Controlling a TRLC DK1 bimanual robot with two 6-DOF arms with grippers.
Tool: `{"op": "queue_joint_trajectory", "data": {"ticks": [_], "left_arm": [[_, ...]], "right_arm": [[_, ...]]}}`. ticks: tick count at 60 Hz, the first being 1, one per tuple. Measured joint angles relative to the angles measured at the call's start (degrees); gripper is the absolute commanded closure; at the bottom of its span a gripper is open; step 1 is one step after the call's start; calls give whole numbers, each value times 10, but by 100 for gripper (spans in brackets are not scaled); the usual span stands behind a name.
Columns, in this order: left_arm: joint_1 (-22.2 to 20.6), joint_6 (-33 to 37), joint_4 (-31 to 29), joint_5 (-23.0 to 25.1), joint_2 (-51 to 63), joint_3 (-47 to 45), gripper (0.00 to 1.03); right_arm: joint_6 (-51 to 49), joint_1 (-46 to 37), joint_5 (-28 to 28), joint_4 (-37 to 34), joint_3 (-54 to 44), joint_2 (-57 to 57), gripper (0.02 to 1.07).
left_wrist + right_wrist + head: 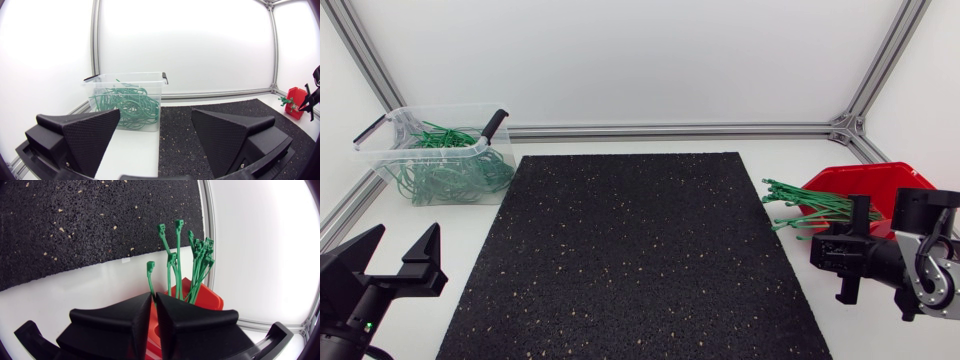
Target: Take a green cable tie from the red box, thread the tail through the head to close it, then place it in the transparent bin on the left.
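Landmark: black speckled rubber mat [630,260], laid mid-worktop [460,240].

- Clear plastic bin with black handles [382,160] is seen off the mat's far-left corner, on the white surface. A tangle of looped green ties [450,175] is piled inside.
- Red plastic box [865,180] is sat off the mat's right edge, towards the far end. A bundle of straight green cable ties [805,205] sticks out of it, with the heads fanned towards the mat and the nearest ones close to its edge.
- Left hand [408,230] is parked off the mat's near-left corner, well apart from the bin. Its fingers [85,135] are spread wide with nothing between them. In the left wrist view the bin is seen straight ahead of it.
- Right hand [153,296] is located off the mat's right edge, over the near side of the red box. Its fingers are drawn together with only a thin slit left.
- One green cable tie [150,275] runs down into that slit and is pinched from both sides. Its head stands up ahead of the fingertips, slightly apart from the rest of the bundle.
- The pinched tie's tail is hidden behind the fingers.
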Motion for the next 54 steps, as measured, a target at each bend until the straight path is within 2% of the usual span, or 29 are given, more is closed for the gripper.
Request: {"op": "queue_joint_trajectory", "data": {"ticks": [4,7,16,21,30,41,54], "left_arm": [[0,0,0,0,0,0,4],[0,0,0,0,0,0,4],[0,0,0,0,0,0,4],[0,0,0,0,0,0,4],[0,0,0,0,1,0,4],[0,0,0,0,14,0,4],[0,-2,0,0,14,0,4]], "right_arm": [[0,0,0,8,-1,5,96],[0,0,0,12,-1,5,101],[0,0,1,11,-1,3,101],[0,0,2,-13,0,-15,101],[11,0,-17,-126,30,-67,101],[59,0,-45,-249,128,-100,101],[137,2,-115,-404,256,-103,101]]}}
